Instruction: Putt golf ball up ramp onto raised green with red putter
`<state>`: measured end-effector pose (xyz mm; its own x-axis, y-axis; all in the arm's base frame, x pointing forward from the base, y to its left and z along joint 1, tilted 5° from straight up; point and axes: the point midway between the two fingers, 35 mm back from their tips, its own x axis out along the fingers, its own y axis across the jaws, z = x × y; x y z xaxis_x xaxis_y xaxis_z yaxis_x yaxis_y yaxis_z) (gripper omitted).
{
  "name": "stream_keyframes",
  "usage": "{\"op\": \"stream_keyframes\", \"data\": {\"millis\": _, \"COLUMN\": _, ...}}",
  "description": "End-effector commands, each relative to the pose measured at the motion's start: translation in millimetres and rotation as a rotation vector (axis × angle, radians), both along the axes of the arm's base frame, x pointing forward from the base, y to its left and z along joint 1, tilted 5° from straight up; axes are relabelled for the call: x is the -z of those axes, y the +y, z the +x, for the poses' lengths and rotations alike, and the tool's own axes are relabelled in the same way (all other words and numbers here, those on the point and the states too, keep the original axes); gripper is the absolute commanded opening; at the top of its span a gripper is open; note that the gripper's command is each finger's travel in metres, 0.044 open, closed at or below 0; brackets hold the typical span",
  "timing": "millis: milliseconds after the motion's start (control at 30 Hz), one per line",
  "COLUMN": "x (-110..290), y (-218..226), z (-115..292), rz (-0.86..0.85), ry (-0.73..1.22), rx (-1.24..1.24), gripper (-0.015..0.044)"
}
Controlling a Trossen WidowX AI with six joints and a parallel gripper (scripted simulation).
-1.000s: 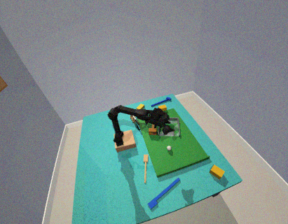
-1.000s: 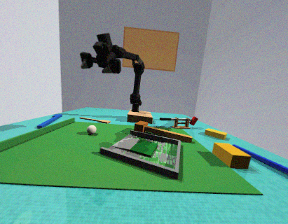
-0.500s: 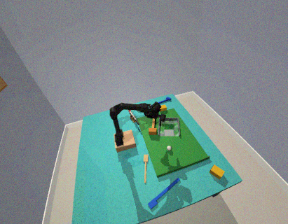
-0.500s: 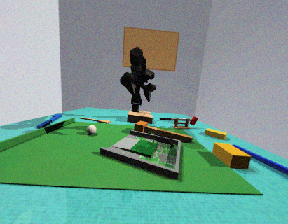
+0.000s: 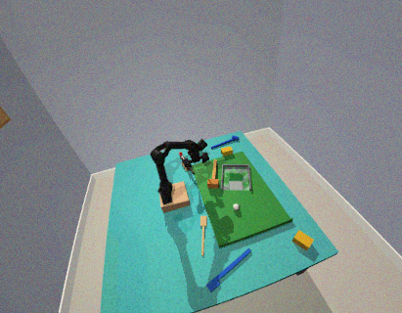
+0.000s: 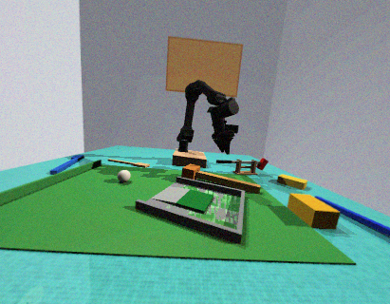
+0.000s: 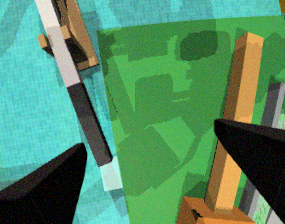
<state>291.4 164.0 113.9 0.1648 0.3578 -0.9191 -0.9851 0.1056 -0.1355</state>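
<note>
The red putter (image 5: 182,156) (image 6: 244,162) rests on a small wooden stand beside the far edge of the green mat (image 5: 256,215) (image 6: 87,209) (image 7: 158,90). In the wrist view its shaft and dark handle (image 7: 90,127) run diagonally at the left. My gripper (image 5: 197,158) (image 6: 226,148) (image 7: 150,137) is open and empty. It hangs a little above the putter's handle end. The white golf ball (image 5: 236,206) (image 6: 124,176) lies on the mat. The raised green (image 5: 236,176) (image 6: 196,200) sits in a grey frame with a ramp (image 6: 170,194).
An orange putter (image 5: 214,173) (image 6: 225,180) (image 7: 238,115) lies on the mat by the frame. A wooden putter (image 5: 203,235) and two blue putters (image 5: 229,269) (image 5: 224,142) lie on the teal cloth. Two yellow blocks (image 5: 303,239) (image 5: 227,151) stand nearby.
</note>
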Motion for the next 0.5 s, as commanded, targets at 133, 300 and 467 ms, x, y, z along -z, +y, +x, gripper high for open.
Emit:
{"op": "stream_keyframes", "data": {"millis": 133, "x": 17, "y": 19, "z": -42, "rz": -0.060, "ry": 0.048, "rx": -0.193, "gripper": 0.0440}}
{"op": "stream_keyframes", "data": {"millis": 300, "x": 17, "y": 19, "z": -42, "rz": -0.060, "ry": 0.048, "rx": -0.193, "gripper": 0.0440}}
{"op": "stream_keyframes", "data": {"millis": 467, "x": 29, "y": 19, "z": -41, "rz": -0.060, "ry": 0.048, "rx": -0.193, "gripper": 0.0440}}
